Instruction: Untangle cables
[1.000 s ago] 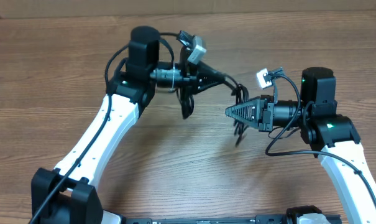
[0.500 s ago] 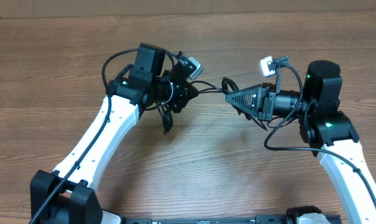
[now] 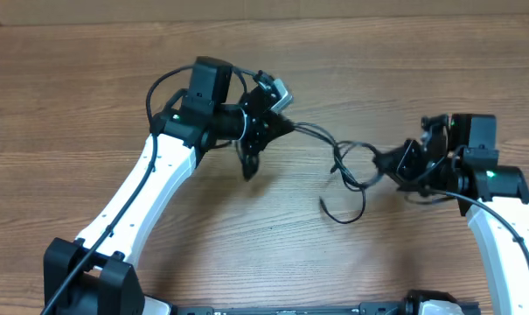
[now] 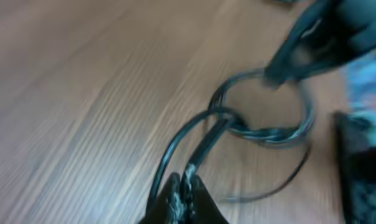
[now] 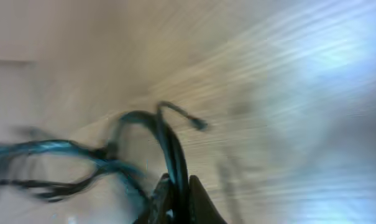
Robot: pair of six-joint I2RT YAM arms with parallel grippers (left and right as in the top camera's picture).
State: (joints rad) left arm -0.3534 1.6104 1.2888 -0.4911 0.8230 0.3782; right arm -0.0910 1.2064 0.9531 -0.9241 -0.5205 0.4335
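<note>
The cables (image 3: 347, 166) are thin black cords stretched between my two grippers above the wooden table, with loops in the middle and a loose end curling down toward the table front (image 3: 338, 213). My left gripper (image 3: 286, 125) is shut on one end of the cables; in the left wrist view the strands (image 4: 228, 121) run from its jaws into a knotted loop (image 4: 268, 130). My right gripper (image 3: 388, 162) is shut on the other side of the cables; the right wrist view shows strands (image 5: 169, 146) pinched between its jaws, with a plug end (image 5: 200, 124) sticking out.
The wooden table (image 3: 80, 105) spreads around both arms. Thicker black wires of the left arm (image 3: 159, 87) loop beside its wrist. The white arm links (image 3: 150, 184) reach in from the front edge.
My right gripper has pulled away to the right and down with its strands. The cables have stretched out between the grippers, opening loops in the middle. The left gripper has shifted slightly left and down.
</note>
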